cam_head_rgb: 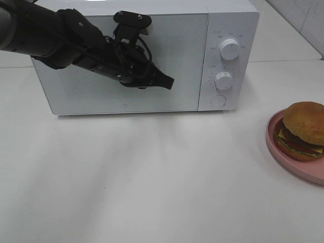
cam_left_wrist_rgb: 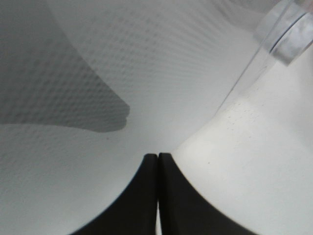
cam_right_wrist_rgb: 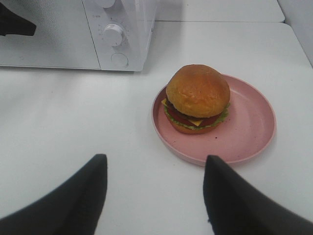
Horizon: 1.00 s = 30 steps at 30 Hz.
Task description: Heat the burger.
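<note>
Exterior high view is showing you the microwave [cam_head_rgb: 126,55] door not yet opened, your left claw [cam_head_rgb: 164,81] pressed together before it. Your right claw [cam_right_wrist_rgb: 154,193] is spreading wide near the burger [cam_right_wrist_rgb: 197,98], which is sitting on the pink plate [cam_right_wrist_rgb: 249,142] on the desk [cam_head_rgb: 152,177]; nearly everything is remaining.

Burger on a pink plate, right edge of the overhead frame

The burger [cam_head_rgb: 302,130] sits upright and whole: golden-brown bun, dark patty, red tomato, yellow cheese, green lettuce. It rests toward the plate's [cam_head_rgb: 283,156] back left side.
</note>
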### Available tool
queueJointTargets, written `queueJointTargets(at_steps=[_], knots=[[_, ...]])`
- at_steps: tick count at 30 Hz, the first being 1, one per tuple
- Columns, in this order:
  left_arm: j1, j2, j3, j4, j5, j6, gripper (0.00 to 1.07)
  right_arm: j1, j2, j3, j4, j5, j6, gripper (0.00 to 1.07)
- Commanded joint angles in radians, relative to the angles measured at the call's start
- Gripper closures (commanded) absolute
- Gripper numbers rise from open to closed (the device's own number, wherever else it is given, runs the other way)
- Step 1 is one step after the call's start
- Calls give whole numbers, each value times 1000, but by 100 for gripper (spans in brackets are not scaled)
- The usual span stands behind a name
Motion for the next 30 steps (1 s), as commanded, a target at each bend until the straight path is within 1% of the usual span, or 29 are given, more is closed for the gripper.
queueJointTargets(at_steps=[1,6,8,9,10,11,12,13,14,15,16,17,18,19,20,22,23,24,25,26,27,28,29,30], knots=[[12,32,-86,12,-153,30,107,-5,-24,2,-1,-9,-9,50],[-6,31,-88,12,-145,30,107,-5,-24,2,-1,-9,-7,50],[-14,29,-88,13,-81,30,107,-5,-24,2,-1,-9,-7,50],[-14,29,-88,13,-81,30,107,-5,-24,2,-1,-9,-7,50],[-17,27,-88,27,-7,30,107,-5,-24,2,-1,-9,-7,50],[-17,27,-88,27,-7,30,107,-5,-24,2,-1,-9,-7,50],[-17,23,-88,54,70,30,107,-5,-24,2,-1,-9,-7,50],[-17,20,-88,81,103,30,107,-5,-24,2,-1,-9,-7,50],[-17,20,-88,81,103,30,107,-5,-24,2,-1,-9,-7,50],[-16,8,-88,145,185,27,107,-5,-24,2,-1,-9,-7,50],[-16,4,-88,174,224,18,107,-5,-24,2,-1,-9,-7,50],[-16,4,-88,174,224,18,107,-5,-24,2,-1,-9,-7,50],[-16,-17,-88,234,289,-9,107,-5,-24,2,-1,-9,-7,50],[-16,-27,-88,267,322,-29,107,-5,-24,2,-1,-9,-7,50],[-16,-27,-88,267,322,-29,107,-5,-24,2,-1,-9,-7,50],[-16,-73,-88,392,444,-108,107,-5,-24,2,-1,-9,-7,50],[-16,-73,-88,392,444,-108,107,-5,-24,2,-1,-9,-7,50],[-16,-87,-88,424,480,-133,107,-5,-24,2,-1,-9,-7,50],[-16,-117,-88,475,551,-184,107,-5,-24,2,-1,-9,-7,50],[-16,-117,-88,475,551,-184,107,-5,-24,2,-1,-9,-7,50],[-16,-131,-88,502,587,-212,107,-5,-24,2,-1,-9,-7,50],[-16,-131,-88,502,587,-212,107,-5,-24,2,-1,-9,-7,50],[-16,-159,-88,546,649,-263,107,-5,-24,2,-1,-9,-7,50],[-16,-172,-88,569,684,-294,107,-5,-24,2,-1,-9,-7,50]])
